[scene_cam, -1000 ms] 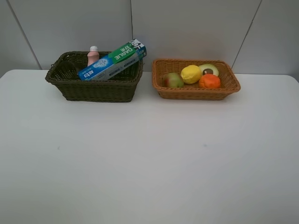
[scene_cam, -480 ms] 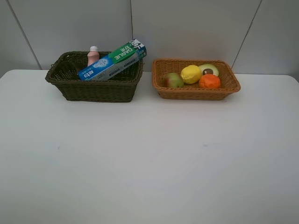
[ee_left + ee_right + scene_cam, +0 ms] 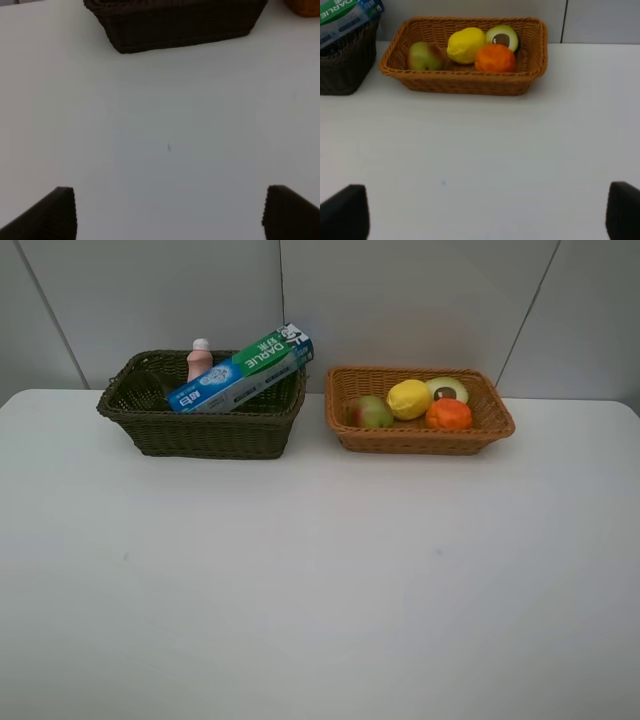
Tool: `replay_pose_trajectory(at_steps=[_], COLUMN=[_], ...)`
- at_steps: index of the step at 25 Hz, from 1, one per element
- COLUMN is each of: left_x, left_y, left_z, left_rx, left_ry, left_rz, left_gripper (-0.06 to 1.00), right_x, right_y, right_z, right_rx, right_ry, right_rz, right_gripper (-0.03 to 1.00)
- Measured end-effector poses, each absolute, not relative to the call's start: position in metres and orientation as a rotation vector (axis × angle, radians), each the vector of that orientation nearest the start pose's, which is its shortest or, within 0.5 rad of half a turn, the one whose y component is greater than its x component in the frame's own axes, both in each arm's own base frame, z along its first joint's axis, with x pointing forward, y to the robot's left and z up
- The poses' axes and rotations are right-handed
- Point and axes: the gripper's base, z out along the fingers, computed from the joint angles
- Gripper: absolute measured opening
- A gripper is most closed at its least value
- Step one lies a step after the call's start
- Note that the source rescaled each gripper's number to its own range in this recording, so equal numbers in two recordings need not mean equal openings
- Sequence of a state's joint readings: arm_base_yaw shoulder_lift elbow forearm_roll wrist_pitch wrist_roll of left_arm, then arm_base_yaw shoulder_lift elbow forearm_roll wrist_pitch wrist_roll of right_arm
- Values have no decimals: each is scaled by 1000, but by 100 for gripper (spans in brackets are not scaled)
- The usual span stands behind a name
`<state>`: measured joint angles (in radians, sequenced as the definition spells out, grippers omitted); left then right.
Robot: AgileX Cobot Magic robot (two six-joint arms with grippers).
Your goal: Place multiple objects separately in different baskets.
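1. White tabletop [image 3: 320, 580]: nothing lies loose on it; sorting looks finished.
2. Deep dark brown-green wicker basket [image 3: 200, 430], far edge, left: holds the blue-green DARLIE toothpaste box [image 3: 240, 370] and the pink white-capped bottle [image 3: 199, 360]; cup and green bottle possibly hidden inside.
3. Shallow orange-tan wicker basket [image 3: 418, 435], far edge, right: green-red pear [image 3: 370, 412], yellow lemon [image 3: 409, 399], halved avocado [image 3: 447, 390], orange [image 3: 449, 414].
4. Left gripper [image 3: 167, 212] and right gripper [image 3: 487, 215]: jaws apart, empty.
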<state>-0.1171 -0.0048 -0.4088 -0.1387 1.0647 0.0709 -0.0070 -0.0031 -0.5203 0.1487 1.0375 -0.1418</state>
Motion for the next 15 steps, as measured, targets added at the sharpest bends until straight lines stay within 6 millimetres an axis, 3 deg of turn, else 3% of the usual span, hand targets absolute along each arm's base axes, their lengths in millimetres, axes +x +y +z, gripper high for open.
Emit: replay_pose_trajectory(at_steps=[15], left_x=[2], left_y=[-11], left_z=[252], left_rx=[200], left_ry=[2123], left_rz=[-195], left_gripper=[98], right_x=[-7], right_y=[12], right_z=[285], right_rx=[-141], right_ry=[1985], right_rz=[80], right_gripper=[100])
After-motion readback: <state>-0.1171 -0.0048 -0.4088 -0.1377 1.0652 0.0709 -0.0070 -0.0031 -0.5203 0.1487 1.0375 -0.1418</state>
